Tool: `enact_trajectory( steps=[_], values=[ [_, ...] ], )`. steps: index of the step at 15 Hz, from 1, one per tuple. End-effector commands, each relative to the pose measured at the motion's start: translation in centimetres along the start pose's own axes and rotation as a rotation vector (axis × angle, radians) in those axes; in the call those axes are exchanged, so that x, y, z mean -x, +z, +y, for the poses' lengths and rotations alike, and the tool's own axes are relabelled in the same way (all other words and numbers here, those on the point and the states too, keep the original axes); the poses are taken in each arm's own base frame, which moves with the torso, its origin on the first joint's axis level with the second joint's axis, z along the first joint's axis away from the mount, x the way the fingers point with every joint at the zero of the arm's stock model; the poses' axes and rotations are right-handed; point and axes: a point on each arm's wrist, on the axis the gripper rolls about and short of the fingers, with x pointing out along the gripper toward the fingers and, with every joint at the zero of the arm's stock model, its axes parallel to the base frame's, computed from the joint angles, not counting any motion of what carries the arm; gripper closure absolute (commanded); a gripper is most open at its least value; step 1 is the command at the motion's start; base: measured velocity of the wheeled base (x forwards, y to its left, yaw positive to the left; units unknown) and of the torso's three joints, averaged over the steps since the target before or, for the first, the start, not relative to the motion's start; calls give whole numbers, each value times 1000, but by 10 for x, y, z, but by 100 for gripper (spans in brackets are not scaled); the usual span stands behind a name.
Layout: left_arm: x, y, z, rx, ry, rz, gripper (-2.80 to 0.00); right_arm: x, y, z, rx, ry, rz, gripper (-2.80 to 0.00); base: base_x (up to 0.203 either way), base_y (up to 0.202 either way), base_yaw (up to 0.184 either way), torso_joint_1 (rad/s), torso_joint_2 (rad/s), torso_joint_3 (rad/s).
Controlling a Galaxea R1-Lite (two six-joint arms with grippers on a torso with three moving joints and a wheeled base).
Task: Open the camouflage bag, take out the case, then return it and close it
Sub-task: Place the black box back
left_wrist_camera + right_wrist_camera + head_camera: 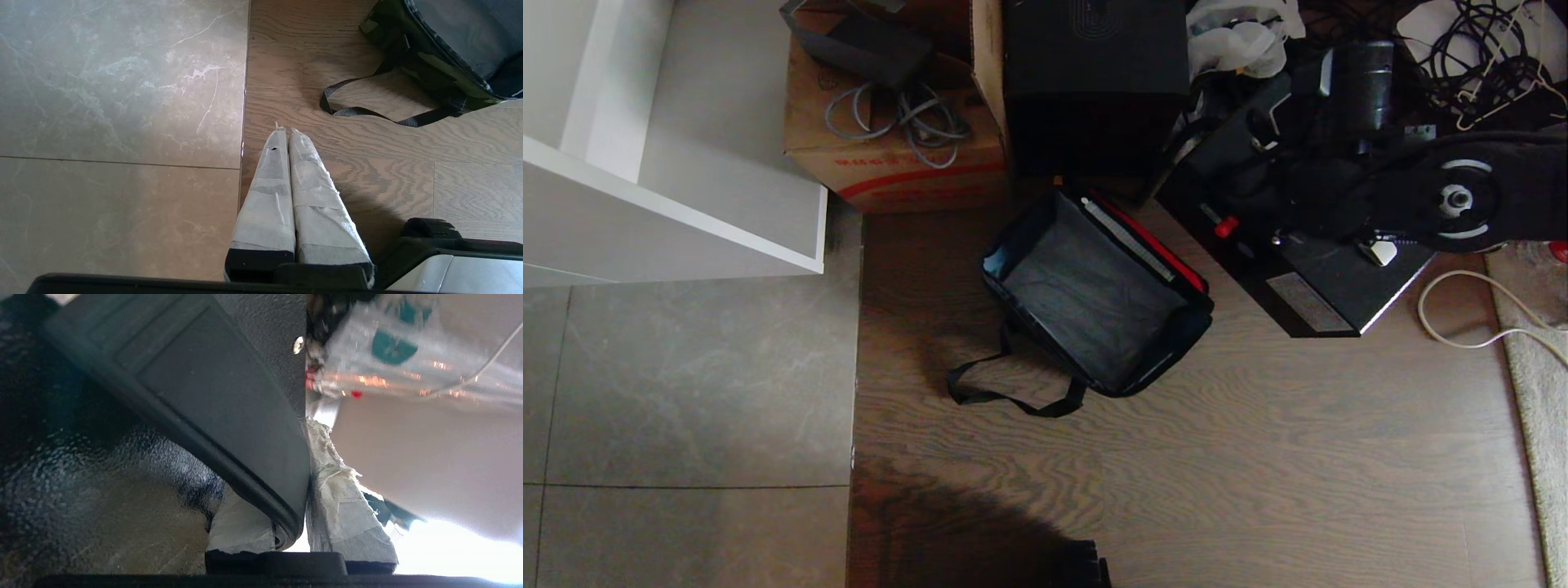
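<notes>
On the wood floor (1258,457), mid-frame in head view, sits the camouflage bag (1094,298): lid open, dark lining showing, nothing inside, red trim along its far-right rim. Black strap (1013,392) loops out from its near-left corner onto the wood; camo pattern on the bag wall shows in left wrist view (445,71). The wood meets grey tile (686,392) to the left of the bag.

Case (1323,278) is out of the bag, to the bag's right and apart from it, flat black w/ silver edge at its near corner, tilted. Right arm (1462,200) reaches in from the right edge of the head view over the case. Right gripper (304,522) is pinching the case's handle: in right wrist view the black handle (212,400) runs betw. the two taped fingers (343,506), one each side. Can't tell if the case's low edge touches the floor.

Left gripper (288,134) hangs over the floor at the tile/wood seam, near-left of the bag, taped fingers (269,196) pressed together, holding nothing, well apart from the strap.

Behind the bag: brown cardboard box (890,155) w/ grey cable on top, and a taller plain black box (1094,73) beside it. White shelf unit (670,163) at far left. Tangle of cords (1494,65) at far right corner, white cable (1478,318) on the floor near the rug (1539,392) edge.
</notes>
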Motion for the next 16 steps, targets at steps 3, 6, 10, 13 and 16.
enact_trajectory(
  steps=[3,6,10,13,16],
  values=[
    [-1,-2,0,1,1,8,0,39,12,-12,-31,80,-91,0,0,0,0,0,0,0],
    [-1,-2,0,0,1,8,0,64,13,1,-10,139,-137,0,0,0,0,0,0,0],
    [-1,-2,0,0,0,9,0,101,19,25,-7,221,-207,0,0,0,0,0,0,0],
    [-1,-2,0,0,1,8,0,120,18,40,27,257,-235,0,0,0,0,0,0,0],
    [-1,-2,0,0,1,8,0,136,27,61,10,277,-255,0,0,0,0,0,0,0]
  ],
)
